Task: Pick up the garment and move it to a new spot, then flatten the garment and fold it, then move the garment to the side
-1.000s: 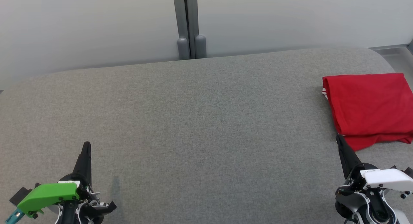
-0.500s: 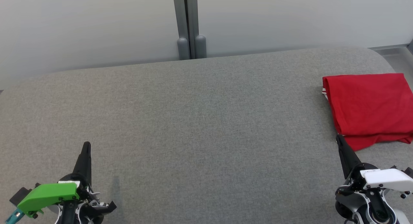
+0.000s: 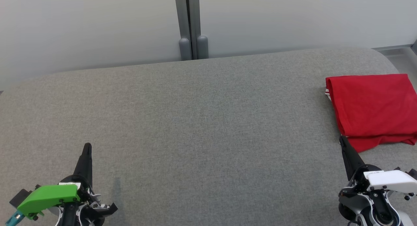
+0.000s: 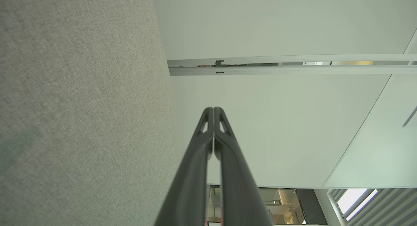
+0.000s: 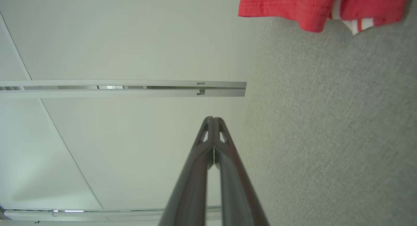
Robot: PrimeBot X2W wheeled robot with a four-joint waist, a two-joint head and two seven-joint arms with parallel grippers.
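Head view, stock of the grey padded counter point(image 3: 195, 121):

1. garment point(image 3: 371, 105): red, folded into a compact rectangle of several layers, lying flat against the counter's right edge and toward its far side. A sliver of red-white striped trim point(image 3: 326, 94) peeks from the fold on the side facing the counter's middle. No lettering shows.
2. left claw point(image 3: 87, 148): at the near left corner, fingers pressed together, holding nothing, well apart from the garment.
3. right claw point(image 3: 342, 140): at the near right corner, fingers likewise pressed together and empty. Its tip is close to the garment's near corner. The right wrist view shows bare counter between them.
4. grey post point(image 3: 190, 24): behind the far edge, against the pale wall.

Step in hand, by my reckoning: the last one. The garment lies folded and set aside, so the task looks all but finished.

Next move calls for little. Both arms need only keep clear of the folded layers, the right one especially, since a brush from its tip could drag the near corner open.
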